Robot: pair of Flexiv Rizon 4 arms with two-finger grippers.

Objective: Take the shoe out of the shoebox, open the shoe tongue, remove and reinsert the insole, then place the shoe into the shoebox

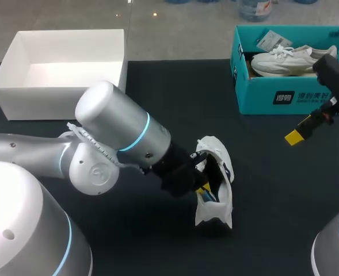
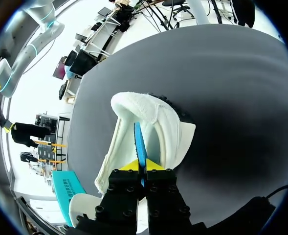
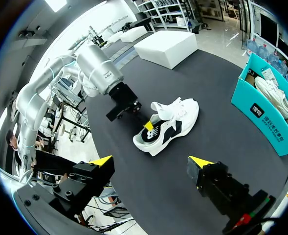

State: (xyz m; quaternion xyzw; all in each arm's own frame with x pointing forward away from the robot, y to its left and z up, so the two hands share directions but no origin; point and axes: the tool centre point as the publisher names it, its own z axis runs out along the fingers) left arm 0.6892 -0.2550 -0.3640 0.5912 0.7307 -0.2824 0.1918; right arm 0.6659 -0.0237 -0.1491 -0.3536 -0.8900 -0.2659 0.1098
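A white sneaker with black side panels (image 1: pixel 218 190) stands on the dark table mat, heel end toward the near edge of the table. My left gripper (image 1: pixel 202 187) reaches into the shoe's opening. In the left wrist view, its yellow tips (image 2: pixel 143 165) are shut on the thin blue insole (image 2: pixel 140 139), which stands on edge inside the white shoe (image 2: pixel 156 120). In the right wrist view the shoe (image 3: pixel 169 123) lies ahead of my open right gripper (image 3: pixel 151 161), well apart from it. That gripper (image 1: pixel 298 133) hangs above the table near the teal shoebox (image 1: pixel 261 95).
The teal shoebox at the back right holds another white sneaker (image 1: pixel 290 60) and a tag. An open white box (image 1: pixel 60 86) stands at the back left. The same teal box (image 3: pixel 268 122) and white box (image 3: pixel 166 46) show in the right wrist view.
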